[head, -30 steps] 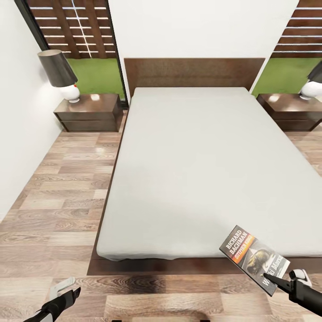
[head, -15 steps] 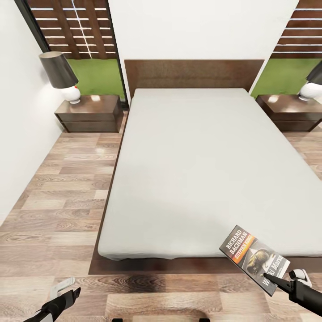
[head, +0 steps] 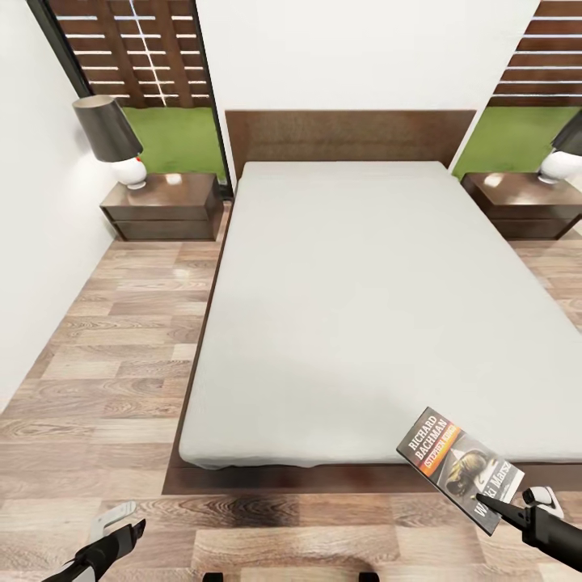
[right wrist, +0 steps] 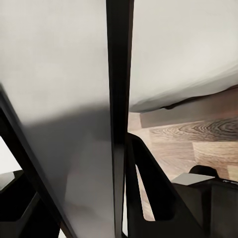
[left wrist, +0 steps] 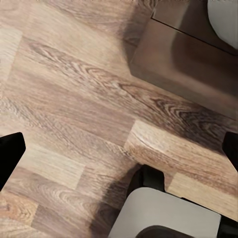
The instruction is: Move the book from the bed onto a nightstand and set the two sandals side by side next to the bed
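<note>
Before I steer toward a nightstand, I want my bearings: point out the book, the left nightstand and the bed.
book point(head: 457, 466), head view, middle of its cover, held by the right gripper.
left nightstand point(head: 166, 191), head view, its glossy top.
bed point(head: 364, 307), head view, middle of the bare mattress.

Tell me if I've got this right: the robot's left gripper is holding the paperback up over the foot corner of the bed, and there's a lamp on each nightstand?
Not quite. The head view shows the right gripper pinching the book, not the left gripper, which is open over the floor. The rest holds: the book hangs over the foot corner of the bed, and each nightstand carries a lamp.
</note>
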Available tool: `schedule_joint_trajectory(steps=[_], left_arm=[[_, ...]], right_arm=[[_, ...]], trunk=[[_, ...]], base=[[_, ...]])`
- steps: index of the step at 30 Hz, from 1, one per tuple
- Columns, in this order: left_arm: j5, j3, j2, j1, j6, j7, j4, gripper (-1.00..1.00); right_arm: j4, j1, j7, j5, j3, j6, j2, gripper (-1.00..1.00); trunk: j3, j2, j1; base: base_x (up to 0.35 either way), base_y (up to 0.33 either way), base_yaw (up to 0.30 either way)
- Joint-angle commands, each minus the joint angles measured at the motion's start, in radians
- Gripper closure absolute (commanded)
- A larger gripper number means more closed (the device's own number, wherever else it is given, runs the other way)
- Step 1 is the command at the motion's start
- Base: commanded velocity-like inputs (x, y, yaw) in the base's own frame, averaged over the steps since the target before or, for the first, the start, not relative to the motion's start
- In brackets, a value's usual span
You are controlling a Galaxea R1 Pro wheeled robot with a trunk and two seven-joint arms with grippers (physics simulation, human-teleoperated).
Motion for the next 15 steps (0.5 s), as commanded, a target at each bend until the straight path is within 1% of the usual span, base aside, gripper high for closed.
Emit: schedule_joint_trajectory(steps=[1,15], left_arm=[[0.002,0.007,0.0,-0.001,-0.002,-0.007,0.002,-1.0],[0.002,0.007,0.0,-0.001,-0.002,-0.007,0.002,-1.0]], right_arm=[[0.001,-0.001,0.003,-0.01,0.007,0.01,-0.001,1.0],[0.001,-0.001,0.008,-0.01,0.007,0.01,-0.001,1.0]], trunk=[[0.002,0.007,-0.004],[0.046,0.105,-0.057]], base=[[0.0,0.0,0.0],[0.0,0.0,0.0]])
